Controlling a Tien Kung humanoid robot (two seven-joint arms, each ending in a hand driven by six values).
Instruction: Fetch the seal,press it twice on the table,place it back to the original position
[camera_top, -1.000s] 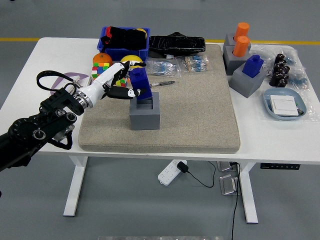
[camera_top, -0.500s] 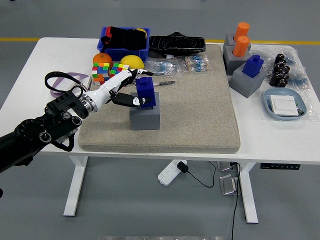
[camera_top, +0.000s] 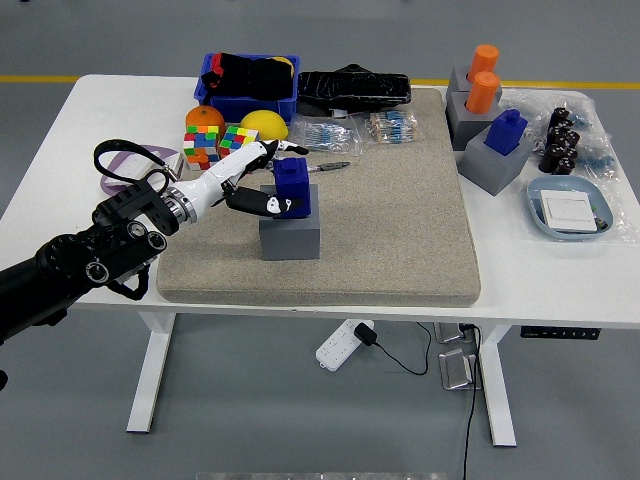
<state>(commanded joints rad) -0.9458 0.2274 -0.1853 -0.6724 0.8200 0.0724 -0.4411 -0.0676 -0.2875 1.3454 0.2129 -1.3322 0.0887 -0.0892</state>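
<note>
A white table (camera_top: 60, 140) carries a coarse beige felt mat (camera_top: 400, 230). On the mat stands a matte grey block holder (camera_top: 290, 232) with the boxy blue seal (camera_top: 291, 185) held upright over its top. The left hand (camera_top: 245, 178), glossy white with dark fingertips, wraps loosely about the seal, thumb in front, fingers behind.

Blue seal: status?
Left hand fingers around blue seal, seal held upright over gray holder on the mat. Right hand not in view. Pen lies just behind; nothing blocking.
</note>
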